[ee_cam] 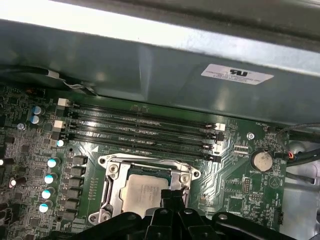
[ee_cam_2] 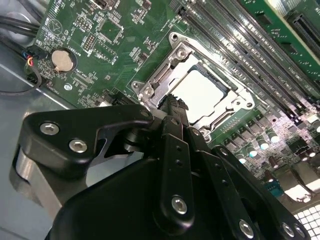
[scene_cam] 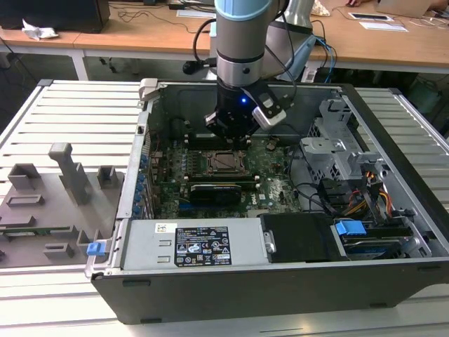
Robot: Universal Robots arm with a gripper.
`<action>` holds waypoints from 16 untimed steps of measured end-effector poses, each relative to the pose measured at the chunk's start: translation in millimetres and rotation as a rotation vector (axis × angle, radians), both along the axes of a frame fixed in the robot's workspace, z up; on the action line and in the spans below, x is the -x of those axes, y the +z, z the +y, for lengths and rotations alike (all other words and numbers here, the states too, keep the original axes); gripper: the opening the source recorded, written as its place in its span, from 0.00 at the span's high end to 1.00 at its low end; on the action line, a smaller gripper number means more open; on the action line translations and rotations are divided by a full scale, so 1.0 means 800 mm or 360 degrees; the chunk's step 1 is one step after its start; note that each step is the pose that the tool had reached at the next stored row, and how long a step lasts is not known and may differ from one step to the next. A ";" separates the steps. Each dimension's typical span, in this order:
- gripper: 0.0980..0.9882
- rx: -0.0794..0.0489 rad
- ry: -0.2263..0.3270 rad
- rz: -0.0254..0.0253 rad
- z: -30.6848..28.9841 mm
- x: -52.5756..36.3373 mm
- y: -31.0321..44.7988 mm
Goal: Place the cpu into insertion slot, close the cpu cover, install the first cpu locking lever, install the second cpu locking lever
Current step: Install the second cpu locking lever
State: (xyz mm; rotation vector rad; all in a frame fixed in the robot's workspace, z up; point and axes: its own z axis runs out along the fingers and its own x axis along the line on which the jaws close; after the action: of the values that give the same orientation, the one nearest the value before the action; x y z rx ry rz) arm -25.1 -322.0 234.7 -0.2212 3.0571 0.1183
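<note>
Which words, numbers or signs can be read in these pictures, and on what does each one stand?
Little can be read.
Black label on power supply: too small to read.
White sticker on case wall: RU logo, the rest blurred.
Board markings: too small.
cpu top: faint, unreadable.

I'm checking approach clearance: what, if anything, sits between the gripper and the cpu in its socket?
Nothing visible does. In both wrist views the gripper hangs right above the cpu, which already lies in the insertion slot, with bare space between.
</note>
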 end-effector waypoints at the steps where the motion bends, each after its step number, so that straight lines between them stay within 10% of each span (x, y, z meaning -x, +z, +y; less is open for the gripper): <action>1: 0.99 0.0000 0.0000 -0.00001 -0.0022 0.000 0.0000; 16: 0.99 0.0000 0.0000 0.00000 -0.0117 0.000 0.0158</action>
State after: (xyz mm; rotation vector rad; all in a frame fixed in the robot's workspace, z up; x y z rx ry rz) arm -25.2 -331.4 247.3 -0.2213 3.0571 0.1179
